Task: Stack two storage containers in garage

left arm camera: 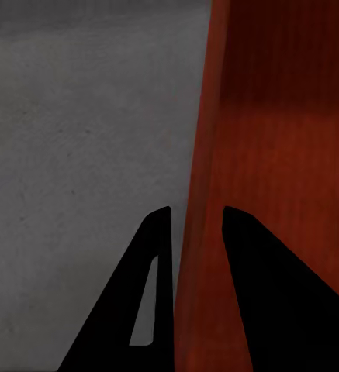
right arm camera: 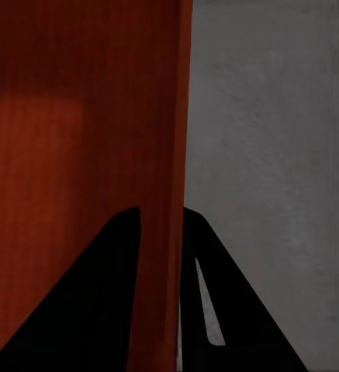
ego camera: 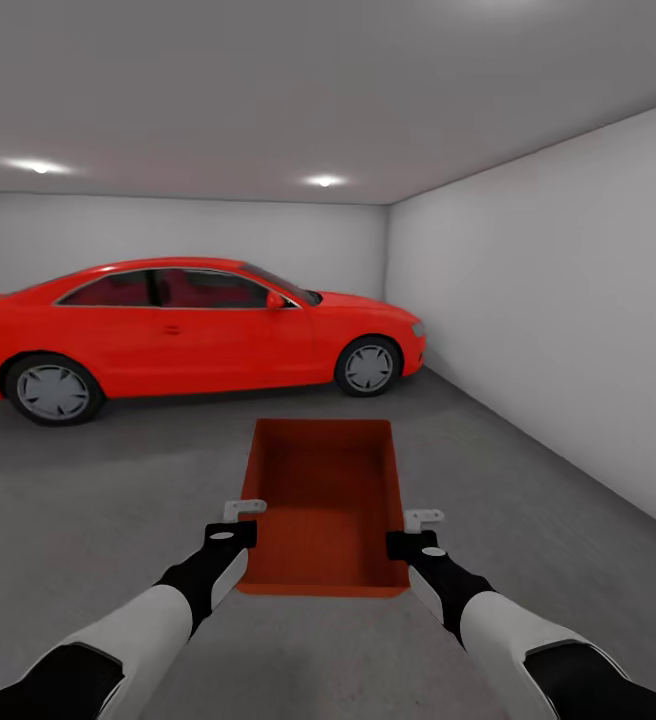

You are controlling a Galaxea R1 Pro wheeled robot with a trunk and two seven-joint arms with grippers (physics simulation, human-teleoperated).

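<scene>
One orange-red storage container (ego camera: 328, 505) is held over the dark grey concrete floor (ego camera: 118, 500) of the garage, low in the head view at about 6 o'clock from the picture's centre, its open top facing up. It is gripped on both long sides: the left gripper (ego camera: 236, 522) is clamped on the left wall, the right gripper (ego camera: 420, 532) on the right wall. In the left wrist view the two dark fingers (left arm camera: 150, 302) are seen narrowly set with the container's thin wall (left arm camera: 196, 256) pinched between them — one finger outside, one inside the bin. The same is seen at the right wrist, where the wall (right arm camera: 165, 256) is nipped between the fingers (right arm camera: 216, 302). A red car (ego camera: 188, 335) is parked at about 11 o'clock, well beyond the container, side-on against the pale back wall (ego camera: 168, 230).
</scene>
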